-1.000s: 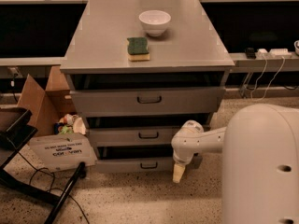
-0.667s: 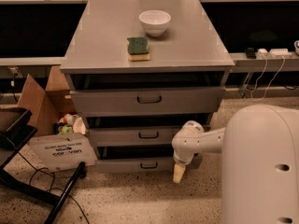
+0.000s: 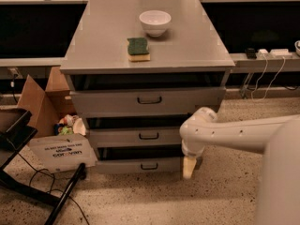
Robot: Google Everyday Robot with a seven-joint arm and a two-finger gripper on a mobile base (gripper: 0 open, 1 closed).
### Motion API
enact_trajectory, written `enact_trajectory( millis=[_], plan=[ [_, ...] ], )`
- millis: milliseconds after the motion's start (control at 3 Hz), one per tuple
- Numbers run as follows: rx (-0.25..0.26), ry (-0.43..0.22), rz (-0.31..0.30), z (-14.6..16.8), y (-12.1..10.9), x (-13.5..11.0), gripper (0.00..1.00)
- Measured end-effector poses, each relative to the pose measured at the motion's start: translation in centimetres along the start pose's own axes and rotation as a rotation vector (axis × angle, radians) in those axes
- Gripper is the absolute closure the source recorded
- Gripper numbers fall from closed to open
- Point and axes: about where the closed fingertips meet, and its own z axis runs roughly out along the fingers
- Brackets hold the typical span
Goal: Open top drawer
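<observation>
The top drawer (image 3: 147, 101) is the widest and tallest of three grey drawer fronts under the grey cabinet top (image 3: 187, 50). It has a small dark bar handle (image 3: 149, 100) at its centre. A dark gap shows above its front panel. My gripper (image 3: 188, 167) hangs low at the right end of the bottom drawer (image 3: 140, 165), pointing down towards the floor, well below and to the right of the top drawer's handle. It holds nothing that I can see. My white arm (image 3: 234, 132) reaches in from the right.
A white bowl (image 3: 154, 22) and a green sponge (image 3: 138, 48) lie on the cabinet top. The middle drawer (image 3: 140, 136) sits between the other two. An open cardboard box (image 3: 44, 107) with rubbish stands at the left, with a black stand (image 3: 28, 191) and cables on the speckled floor.
</observation>
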Motion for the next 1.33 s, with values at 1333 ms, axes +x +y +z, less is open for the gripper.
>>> enact_trajectory(
  millis=[1333],
  plan=[
    [0.297, 0.019, -0.258, -24.6, -9.8, -3.6, 0.00]
  ],
)
